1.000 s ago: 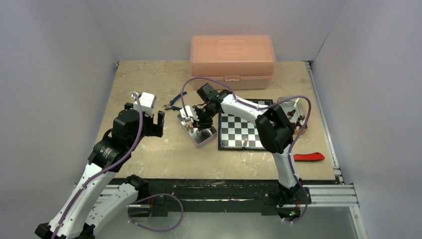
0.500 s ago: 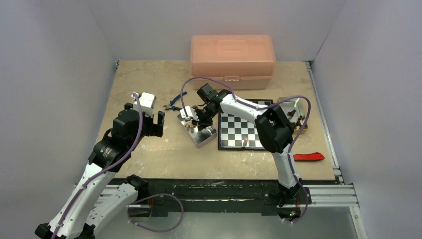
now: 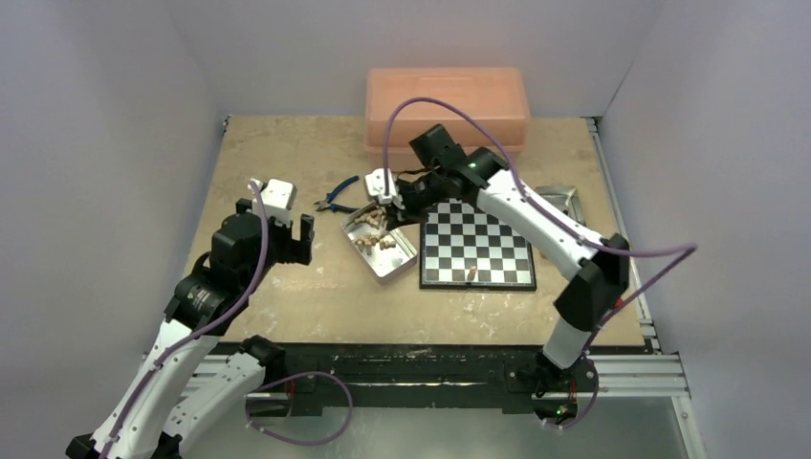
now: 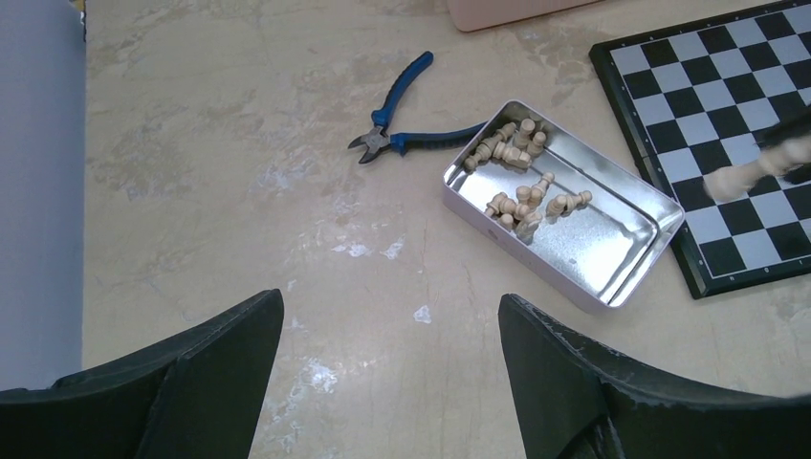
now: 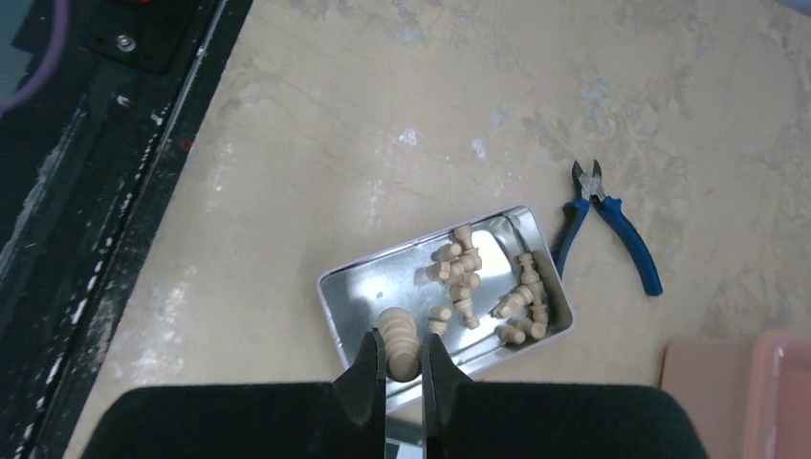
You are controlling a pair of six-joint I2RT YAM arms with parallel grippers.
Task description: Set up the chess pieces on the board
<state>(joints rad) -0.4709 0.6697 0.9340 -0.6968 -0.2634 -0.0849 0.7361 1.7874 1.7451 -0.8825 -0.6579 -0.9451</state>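
Right gripper (image 5: 402,361) pinching tan piece (image 5: 398,342), lower end hidden; left gripper (image 4: 390,304) wide.

The tin (image 3: 394,261) is set at 9 o'clock of the board (image 3: 483,239); pliers (image 3: 335,198) are laid at the tin's 11 o'clock.

chess piece (image 4: 737,179): blurred | board (image 4: 710,88): cut at right edge | pink box (image 5: 757,384): corner only

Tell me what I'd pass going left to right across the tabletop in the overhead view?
Blue-handled pliers → shiny rectangular metal tin holding pale wooden chess pieces → black and silvery-white chessboard.
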